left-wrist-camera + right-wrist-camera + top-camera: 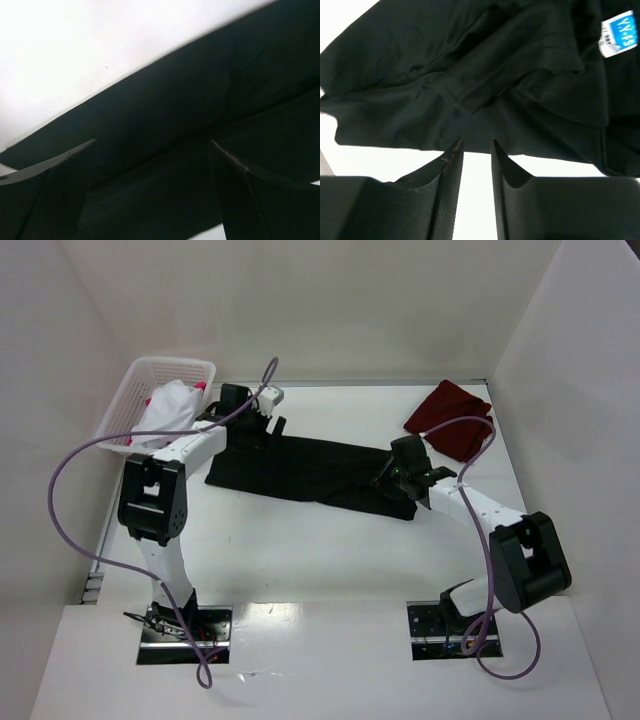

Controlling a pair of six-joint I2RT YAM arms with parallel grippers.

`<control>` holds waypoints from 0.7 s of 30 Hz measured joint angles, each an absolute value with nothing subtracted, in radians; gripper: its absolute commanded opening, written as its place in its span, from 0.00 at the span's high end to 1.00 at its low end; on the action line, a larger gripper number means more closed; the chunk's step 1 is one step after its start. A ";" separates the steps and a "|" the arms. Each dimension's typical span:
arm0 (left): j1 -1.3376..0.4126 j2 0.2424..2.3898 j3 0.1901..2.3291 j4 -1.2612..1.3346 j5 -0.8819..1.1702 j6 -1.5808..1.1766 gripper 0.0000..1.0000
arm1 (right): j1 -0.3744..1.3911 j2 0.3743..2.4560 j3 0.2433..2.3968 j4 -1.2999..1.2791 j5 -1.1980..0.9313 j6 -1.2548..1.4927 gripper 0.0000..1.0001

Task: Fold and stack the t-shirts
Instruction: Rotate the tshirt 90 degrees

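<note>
The black t-shirt (300, 472) lies in a long band across mid-table. The left gripper (152, 150) hovers over its 10 o'clock end, jaws spread wide, holding nothing. At the 3 o'clock end the right gripper (476, 142) meets the hem, jaws close together with a slim gap; whether they pinch cloth cannot be told. The neck label (616, 32) shows nearby. The maroon t-shirt (452, 418) waits at 1 o'clock and the basket (170, 367) at 10. This looks like a fold underway; next, both ends need firm pinches before lifting.
</note>
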State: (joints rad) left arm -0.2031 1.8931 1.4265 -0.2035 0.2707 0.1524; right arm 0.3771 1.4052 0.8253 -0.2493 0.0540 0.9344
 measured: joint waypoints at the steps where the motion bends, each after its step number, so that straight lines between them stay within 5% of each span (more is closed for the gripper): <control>1: -0.207 1.917 1.434 -0.212 0.262 0.186 0.03 | 0.377 1.414 0.825 -0.249 0.060 0.938 0.67; 21: -0.285 2.125 1.581 -0.405 0.083 0.408 0.03 | 0.377 1.747 0.982 -0.249 0.081 0.937 0.70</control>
State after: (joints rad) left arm -0.2852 2.1250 1.5814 -0.4053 0.0826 0.4080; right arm 0.3771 1.7473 0.9825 -0.2485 0.0811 0.9375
